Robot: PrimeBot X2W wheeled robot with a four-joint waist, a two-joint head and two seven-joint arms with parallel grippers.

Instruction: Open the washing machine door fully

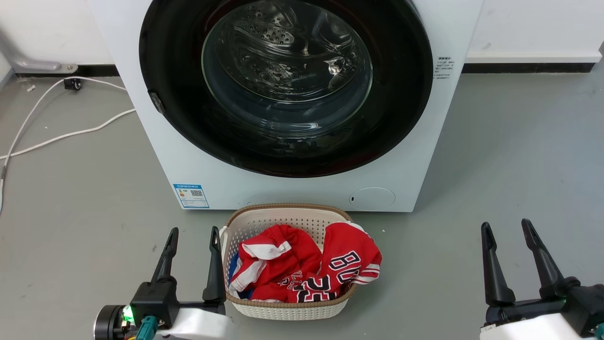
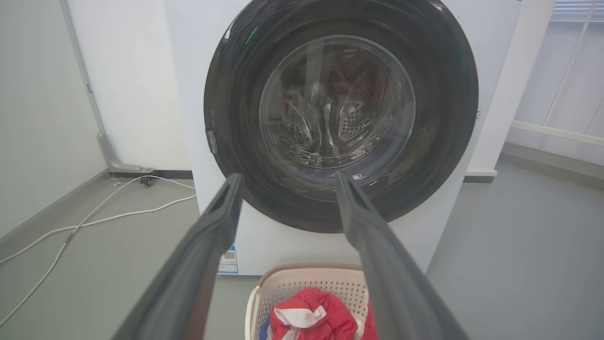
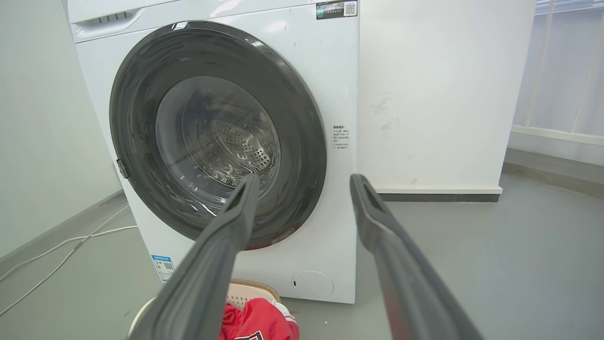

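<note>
While washing machine door (image 1: 285, 85) sits closed, right wrist view shows drawer (image 3: 106, 14)

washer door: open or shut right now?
Shut. The washing machine door lies flush on the white front, no gap at its rim. Left gripper and right gripper are open, short of it.

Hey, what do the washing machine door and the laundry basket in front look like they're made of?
The washing machine door: glossy black ring, likely plastic or coated glass given its reflections; the bulging centre is see-through, probably glass. The laundry basket: cream moulded plastic by its perforated walls, with a brown woven-look rim.
</note>
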